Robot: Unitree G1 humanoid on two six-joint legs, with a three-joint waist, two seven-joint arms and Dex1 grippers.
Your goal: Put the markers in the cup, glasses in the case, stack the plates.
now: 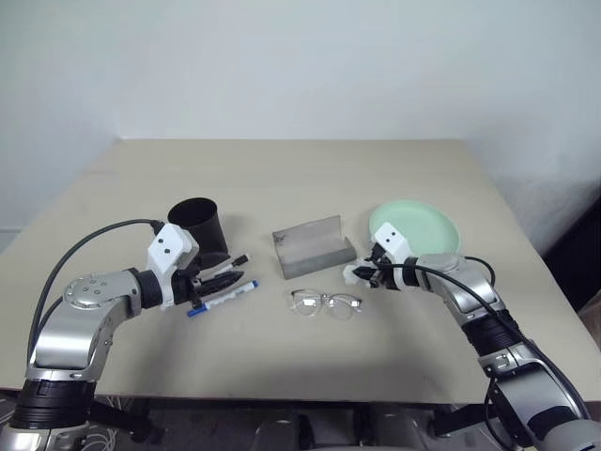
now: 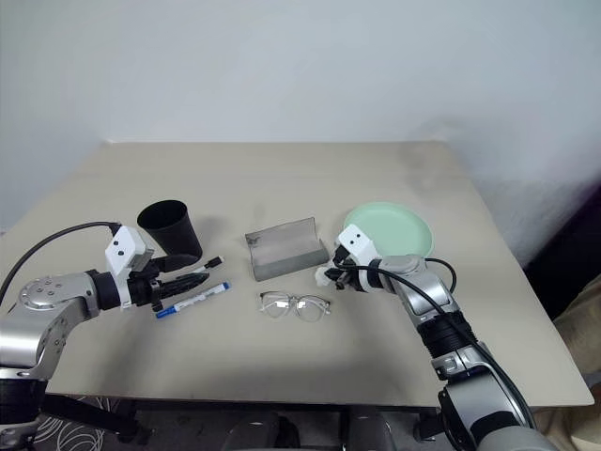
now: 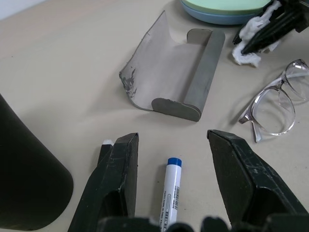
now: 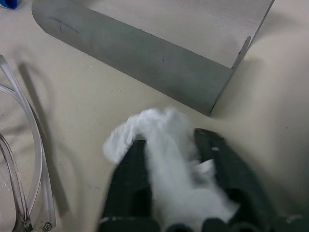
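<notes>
Tabletop: right pincer clamps crumpled tissue beside case.

Beige table — cup, case, glasses

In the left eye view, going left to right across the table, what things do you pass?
Cup → blue-capped marker → case → glasses → white tissue in the right gripper → stacked plates.

head eyes look forward and down over the worktop; each wrist camera sits close behind its jaws, both catching the case beyond them.
</notes>
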